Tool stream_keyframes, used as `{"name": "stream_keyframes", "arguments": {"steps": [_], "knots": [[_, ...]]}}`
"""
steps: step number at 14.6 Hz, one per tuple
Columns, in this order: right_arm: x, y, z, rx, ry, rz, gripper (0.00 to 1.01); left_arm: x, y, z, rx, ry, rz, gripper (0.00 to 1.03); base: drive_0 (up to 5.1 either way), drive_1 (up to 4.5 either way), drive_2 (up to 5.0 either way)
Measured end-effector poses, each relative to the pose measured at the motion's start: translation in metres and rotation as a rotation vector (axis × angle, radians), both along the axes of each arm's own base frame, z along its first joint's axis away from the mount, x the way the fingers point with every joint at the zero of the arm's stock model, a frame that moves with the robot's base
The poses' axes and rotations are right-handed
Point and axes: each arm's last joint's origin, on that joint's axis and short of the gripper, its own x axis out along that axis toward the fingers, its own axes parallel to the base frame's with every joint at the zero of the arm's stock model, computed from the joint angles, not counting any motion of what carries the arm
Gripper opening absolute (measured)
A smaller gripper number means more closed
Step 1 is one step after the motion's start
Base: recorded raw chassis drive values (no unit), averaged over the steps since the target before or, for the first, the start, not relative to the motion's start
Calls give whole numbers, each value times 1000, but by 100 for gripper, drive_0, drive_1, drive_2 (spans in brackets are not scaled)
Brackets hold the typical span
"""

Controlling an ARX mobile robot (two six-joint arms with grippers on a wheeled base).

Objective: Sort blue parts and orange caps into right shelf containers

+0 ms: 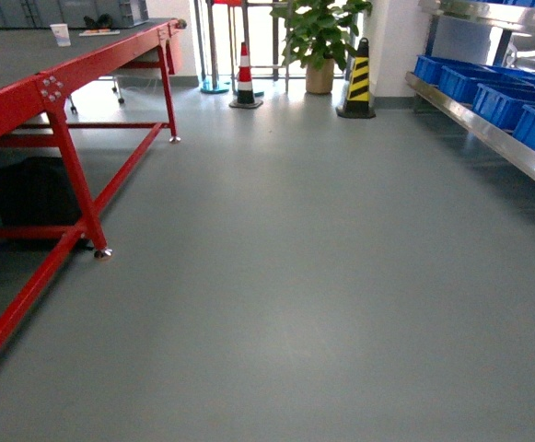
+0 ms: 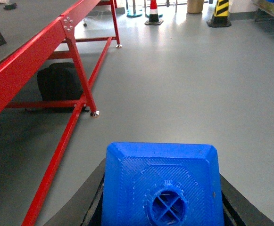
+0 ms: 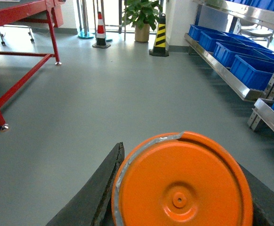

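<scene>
A bright-blue part [image 2: 162, 186] with a round stud on its face fills the bottom of the left wrist view, and my left gripper [image 2: 161, 207] is shut on it, black fingers [image 2: 82, 205] showing at both sides. In the right wrist view my right gripper [image 3: 181, 207] is shut on an orange cap [image 3: 181, 186], whose flat round end faces the camera. Blue containers [image 1: 502, 97] sit in a row on the metal shelf [image 1: 488, 133] at the right; the same containers [image 3: 236, 54] also show in the right wrist view. Neither gripper appears in the head view.
A red-framed table [image 1: 60, 101] runs along the left, with a black bag [image 1: 32, 189] under it. At the far end stand a red-white cone [image 1: 245, 78], a yellow-black cone [image 1: 358, 83] and a potted plant [image 1: 319, 41]. Grey floor [image 1: 295, 258] lies between table and shelf.
</scene>
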Motion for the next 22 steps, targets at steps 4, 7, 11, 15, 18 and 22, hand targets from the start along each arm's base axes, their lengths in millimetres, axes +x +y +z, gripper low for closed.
{"name": "stream_keyframes", "arguments": {"steps": [4, 7, 11, 15, 18, 22], "knots": [[0, 0, 0, 0, 0, 0, 44, 0, 0, 0, 0, -1, 0, 44, -1, 427, -430], [0, 0, 0, 0, 0, 0, 44, 0, 0, 0, 0, 0, 0, 44, -1, 427, -430], [0, 0, 0, 0, -1, 0, 44, 0, 0, 0, 0, 4, 0, 44, 5, 434, -423], [0, 0, 0, 0, 0, 1, 44, 0, 0, 0, 0, 1, 0, 44, 9, 438, -419], [0, 0, 0, 0, 0, 1, 44, 0, 0, 0, 0, 1, 0, 44, 0, 428, -428], [0, 0, 0, 0, 1, 3, 44, 0, 0, 0, 0, 0, 0, 44, 1, 429, -426]]}}
